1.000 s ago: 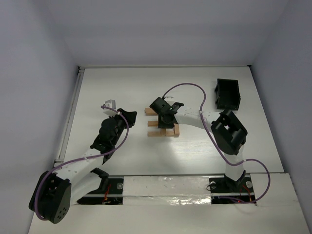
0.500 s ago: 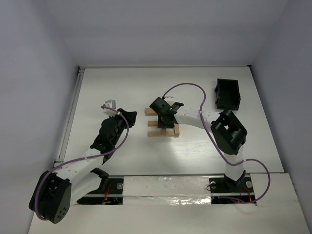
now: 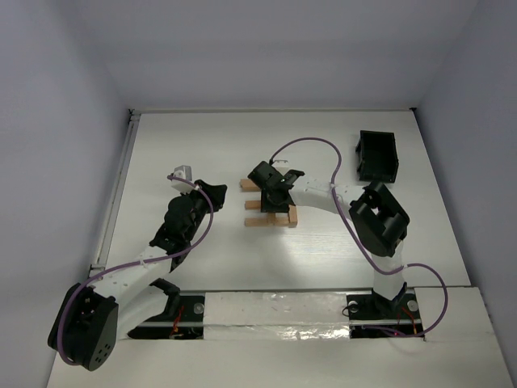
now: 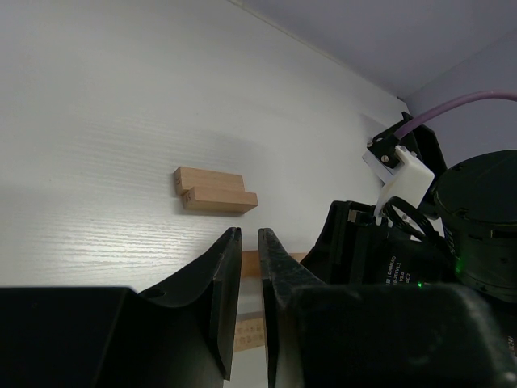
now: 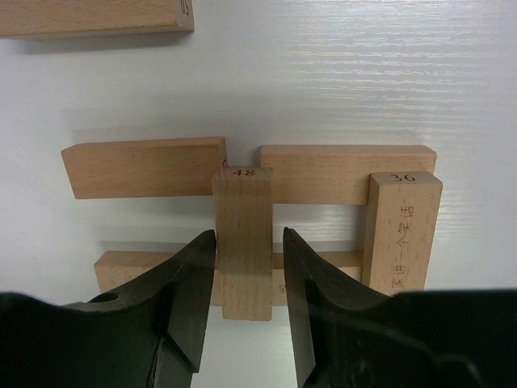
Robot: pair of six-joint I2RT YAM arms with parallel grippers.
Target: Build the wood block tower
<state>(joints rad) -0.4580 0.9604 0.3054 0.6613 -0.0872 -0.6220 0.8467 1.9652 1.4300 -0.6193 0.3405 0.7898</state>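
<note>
The wood block tower (image 3: 271, 217) is a low stack of light-tan blocks in mid-table. In the right wrist view, two lower blocks (image 5: 145, 167) (image 5: 339, 170) lie end to end at the far side and another lower block (image 5: 129, 267) lies nearer. Block "36" (image 5: 400, 230) lies crosswise on them. Block "48" (image 5: 242, 250) also lies crosswise, between the fingers of my right gripper (image 5: 249, 236) (image 3: 273, 196). The left finger touches it and a thin gap shows at the right finger. My left gripper (image 4: 250, 232) (image 3: 212, 191) is shut and empty, left of the stack.
A loose block (image 5: 89, 20) (image 3: 249, 185) lies just beyond the stack, and the left wrist view shows a stepped pair of blocks (image 4: 212, 190). A small black plastic box (image 3: 378, 155) stands at the back right. A rail (image 3: 113, 202) runs along the table's left edge.
My right gripper has opened slightly over the stack. The left arm has not moved.
</note>
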